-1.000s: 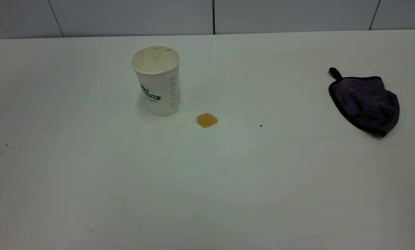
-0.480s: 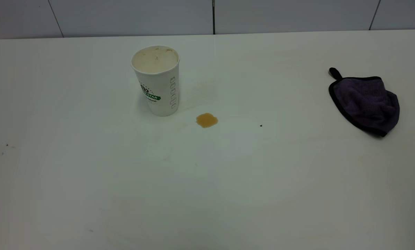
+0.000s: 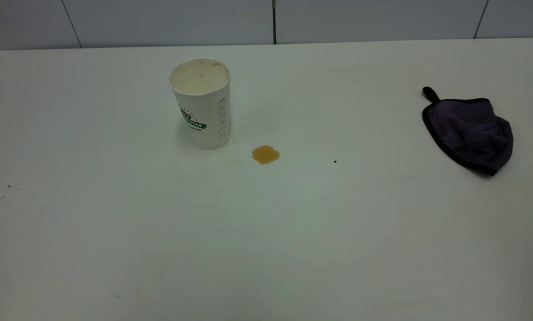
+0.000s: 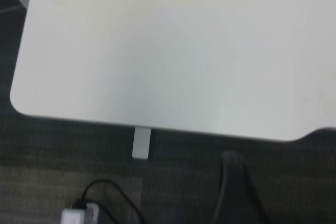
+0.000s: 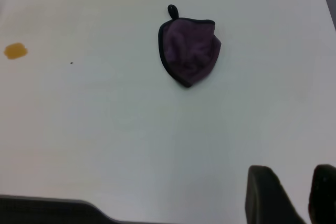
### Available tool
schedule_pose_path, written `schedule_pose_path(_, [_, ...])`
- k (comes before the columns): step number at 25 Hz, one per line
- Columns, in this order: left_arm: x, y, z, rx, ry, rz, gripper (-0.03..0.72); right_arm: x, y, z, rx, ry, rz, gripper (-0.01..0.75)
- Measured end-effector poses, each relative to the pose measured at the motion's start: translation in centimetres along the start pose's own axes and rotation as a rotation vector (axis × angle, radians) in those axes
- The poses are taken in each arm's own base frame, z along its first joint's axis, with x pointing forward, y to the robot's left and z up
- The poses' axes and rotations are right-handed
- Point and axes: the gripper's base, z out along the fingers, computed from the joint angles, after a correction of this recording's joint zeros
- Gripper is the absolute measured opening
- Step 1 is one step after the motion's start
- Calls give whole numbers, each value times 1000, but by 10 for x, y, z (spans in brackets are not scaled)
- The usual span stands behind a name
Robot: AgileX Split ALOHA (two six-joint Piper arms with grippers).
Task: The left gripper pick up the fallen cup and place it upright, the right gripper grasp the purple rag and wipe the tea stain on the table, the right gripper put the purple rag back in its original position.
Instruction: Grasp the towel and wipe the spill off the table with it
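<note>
The cup (image 3: 202, 103) stands upright on the table (image 3: 266, 232), left of centre toward the back, its tea-stained inside showing. The tea stain (image 3: 265, 154) lies just right of the cup's base; it also shows in the right wrist view (image 5: 16, 51). The purple rag (image 3: 470, 130) lies crumpled at the far right, loop toward the back; in the right wrist view (image 5: 189, 51) it is well ahead of my right gripper (image 5: 294, 192), which is open and empty near the table's front edge. My left gripper (image 4: 233, 182) hangs over the floor past the table's edge. Neither gripper appears in the exterior view.
A tiny black speck (image 3: 335, 161) lies right of the stain. Faint yellowish smears run behind the stain. The left wrist view shows the table's rounded corner (image 4: 21, 103), dark floor and a cable (image 4: 113, 195) below.
</note>
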Motion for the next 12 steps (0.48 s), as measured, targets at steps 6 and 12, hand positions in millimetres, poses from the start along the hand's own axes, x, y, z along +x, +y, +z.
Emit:
schedule_pose_path(6, [11,2,-9,8,-104,-9,487,0,0,0,0,0,0,239])
schedule_pose_path(12, [17,2,-14,12,-159,0,487,0,0,0,0,0,0,239])
